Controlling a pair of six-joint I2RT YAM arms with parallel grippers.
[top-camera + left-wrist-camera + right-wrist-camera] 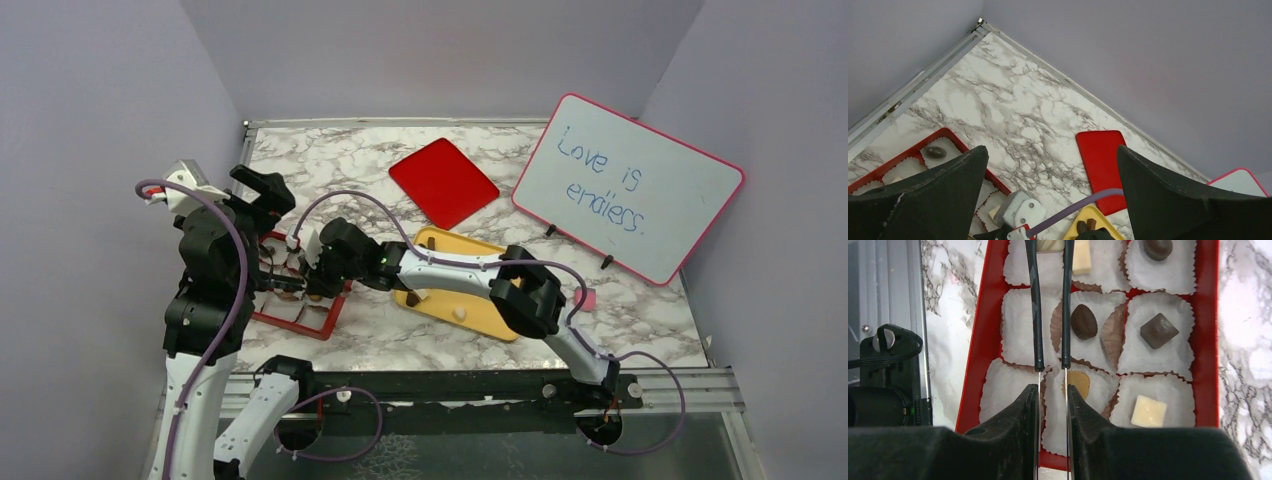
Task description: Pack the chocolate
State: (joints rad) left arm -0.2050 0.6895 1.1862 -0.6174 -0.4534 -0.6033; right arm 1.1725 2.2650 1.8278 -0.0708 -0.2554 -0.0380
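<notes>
The red box (1209,315) holds white paper cups. Chocolate pieces lie in them: a dark oval (1083,321), a dark square (1158,330), a tan round (1077,384) and a cream square (1148,411). My right gripper (1052,390) is shut on metal tweezers (1036,315), which reach over the box. A ridged cream piece (1049,245) shows between their tips at the top edge. From above, the right gripper (318,270) hangs over the box (300,322). My left gripper (262,190) is raised beside it, open and empty (1052,150).
A yellow tray (485,315) with a few loose pieces lies right of the box. A flat red lid (443,182) lies at the back, and a whiteboard (630,185) leans at the back right. Grey walls close in on three sides.
</notes>
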